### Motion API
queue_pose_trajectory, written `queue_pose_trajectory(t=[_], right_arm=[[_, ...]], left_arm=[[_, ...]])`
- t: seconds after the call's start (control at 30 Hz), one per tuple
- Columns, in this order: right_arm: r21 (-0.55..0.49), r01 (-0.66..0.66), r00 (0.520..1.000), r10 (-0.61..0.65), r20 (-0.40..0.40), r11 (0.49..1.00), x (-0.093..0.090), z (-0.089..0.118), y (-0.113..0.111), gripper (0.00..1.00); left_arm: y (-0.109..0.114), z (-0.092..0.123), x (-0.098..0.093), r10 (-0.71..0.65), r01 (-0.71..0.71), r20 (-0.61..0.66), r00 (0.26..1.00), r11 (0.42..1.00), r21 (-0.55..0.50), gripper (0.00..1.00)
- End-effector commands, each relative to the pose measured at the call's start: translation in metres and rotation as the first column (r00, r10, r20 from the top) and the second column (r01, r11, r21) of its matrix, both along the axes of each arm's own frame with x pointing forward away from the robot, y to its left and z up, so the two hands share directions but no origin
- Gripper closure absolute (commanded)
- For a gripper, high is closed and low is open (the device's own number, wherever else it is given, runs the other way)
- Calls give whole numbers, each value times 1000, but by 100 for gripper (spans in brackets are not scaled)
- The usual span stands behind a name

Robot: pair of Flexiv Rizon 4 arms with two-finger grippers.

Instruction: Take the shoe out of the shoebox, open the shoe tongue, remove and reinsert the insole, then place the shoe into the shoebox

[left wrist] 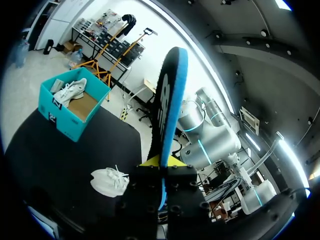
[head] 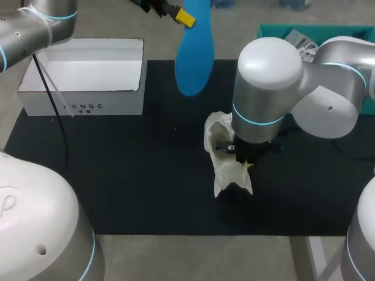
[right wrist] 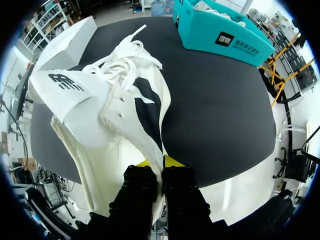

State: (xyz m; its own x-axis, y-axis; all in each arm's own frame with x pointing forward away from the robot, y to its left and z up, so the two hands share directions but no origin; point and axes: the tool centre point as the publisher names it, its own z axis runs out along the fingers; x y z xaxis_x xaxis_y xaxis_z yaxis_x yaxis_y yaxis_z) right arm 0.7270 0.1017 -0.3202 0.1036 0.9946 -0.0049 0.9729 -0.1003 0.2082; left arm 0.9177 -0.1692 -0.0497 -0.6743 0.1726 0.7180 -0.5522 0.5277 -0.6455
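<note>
Black matting (head: 129, 175) is covering the table where we are working, with the white shoebox (head: 82, 106) sitting open at its far left corner and a teal box (head: 281, 28) at the far right.

We are gripping the blue insole (head: 194, 52) in our left gripper (left wrist: 161, 167). Its fingers are closed on one side edge of the insole, and the rest is sticking out freely above the far edge of the matting, well apart from the shoe. The insole is looking thin, light and bendy to us, so we are expecting the free end to wobble and fold if it catches. We are judging that a pinch closer to the middle, or a slow feed with the free tip going in first, will be serving us better than a push from the end.

Our right gripper (right wrist: 159, 162) is clamping the white shoe (right wrist: 100, 110) near the middle of the matting, its fingers nearly together on the thin edge of the upper beside the opening. The tongue is lying folded outward, with the laces loose ahead of it. We are treating the shoe as light and soft in the upper and firmer at the sole. A grip on cloth alone is likely letting it sag or twist, so the collar is needing steady bracing while the insole goes in.
</note>
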Motion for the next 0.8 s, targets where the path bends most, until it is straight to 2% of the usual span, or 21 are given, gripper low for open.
queue_pose_trajectory(t=[0.03,0.23,0.4,0.8], right_arm=[[0,31,999,-31,8,1000,0,-6,7,100],[27,87,995,-88,45,996,-1,-12,9,100],[53,74,993,-78,88,996,5,-24,11,100],[110,77,993,-85,76,991,10,-56,16,100]], left_arm=[[0,0,-1,1,-1,1,1000,1000,0,100],[0,0,-1,1,-1,1,1000,1000,0,100],[0,0,-1,1,-1,1,1000,1000,0,100],[0,0,-1,1,-1,1,1000,1000,0,100]])
